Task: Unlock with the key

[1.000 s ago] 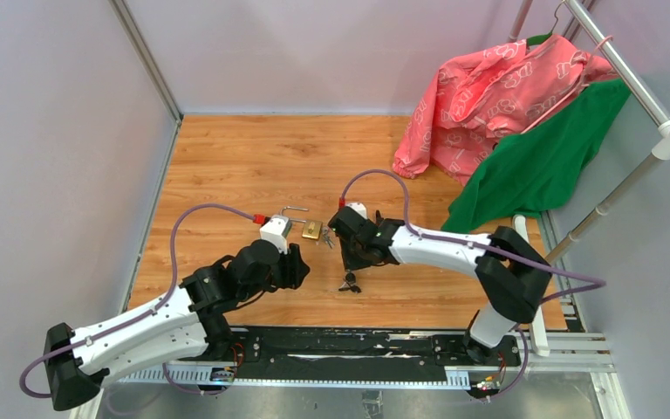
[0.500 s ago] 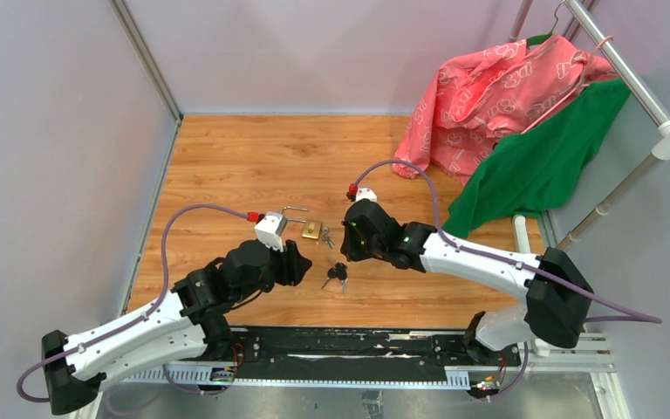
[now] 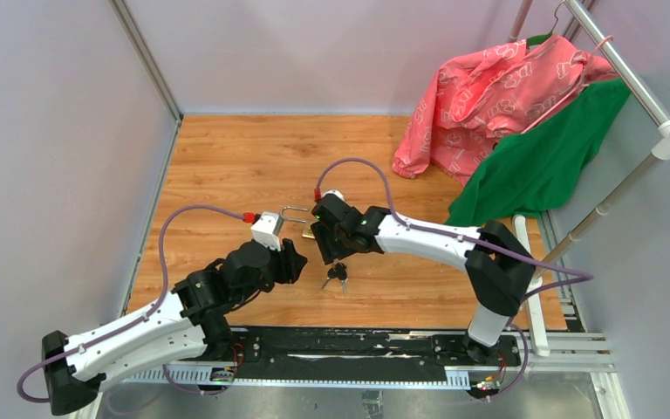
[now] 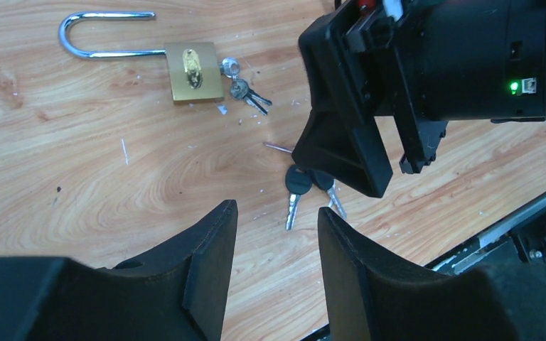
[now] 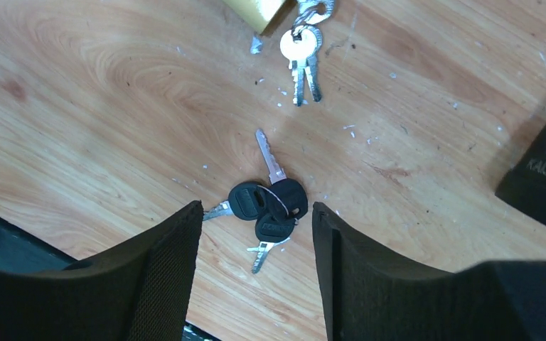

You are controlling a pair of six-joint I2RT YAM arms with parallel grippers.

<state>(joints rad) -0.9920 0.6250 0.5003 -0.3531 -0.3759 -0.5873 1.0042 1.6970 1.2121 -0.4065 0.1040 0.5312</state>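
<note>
Two key bunches lie on the wooden surface [image 4: 78, 177]: silver keys [image 4: 245, 91] touching the brass padlock [image 4: 194, 71], black-headed keys [image 5: 266, 209] nearer the arm bases. Right gripper [image 5: 256, 207] hovers over the black-headed keys, jaws parted, empty. Left gripper [image 4: 276, 211] likewise parted, holding nothing.

We see the wooden tabletop [image 3: 227, 166]: at frame centre a brass padlock [image 4: 193, 71], silver keys [image 4: 245, 89] just beside it, black-headed keys [image 5: 266, 206] below; upper right, a pink garment [image 3: 419, 157].
</note>
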